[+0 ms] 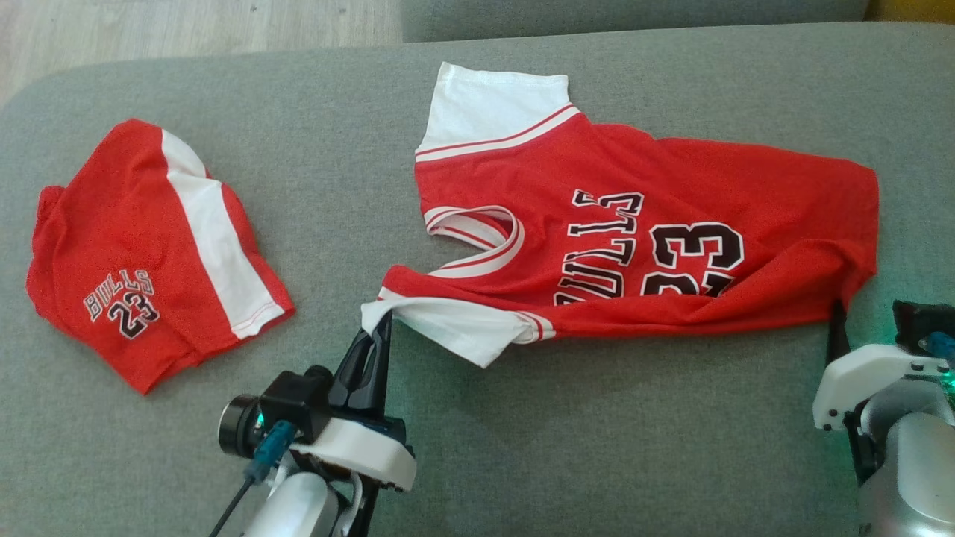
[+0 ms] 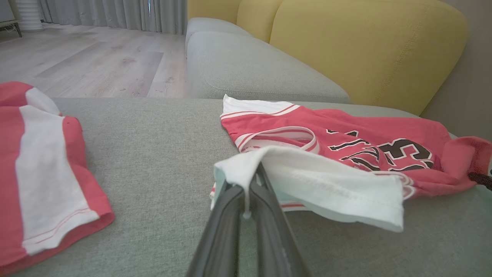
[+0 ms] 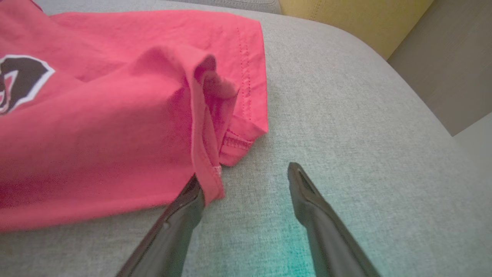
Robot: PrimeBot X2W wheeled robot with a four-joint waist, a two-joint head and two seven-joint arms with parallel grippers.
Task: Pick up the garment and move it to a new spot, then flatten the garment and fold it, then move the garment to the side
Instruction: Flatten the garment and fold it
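Observation:
The garment (image 1: 634, 186) is a red jersey with white sleeves and black "BULLS 23" lettering. It lies spread sideways on the grey cushion (image 1: 597, 432), collar toward the left. My left gripper (image 1: 382, 322) is shut on the near white sleeve (image 2: 326, 184), whose tip drapes over the fingers (image 2: 250, 181). My right gripper (image 3: 244, 175) stands open at the garment's near right hem corner (image 3: 215, 181). Its left finger (image 3: 184, 207) touches the hem edge and its right finger (image 3: 307, 196) rests on bare cushion. In the head view the right gripper (image 1: 839, 317) sits just below the hem.
A pair of red shorts (image 1: 149, 246) with a white stripe lies at the cushion's left. Beyond the cushion stand a grey sofa seat (image 2: 250, 65) and a yellow backrest (image 2: 365, 50). Wood floor (image 1: 186, 30) shows at the far left.

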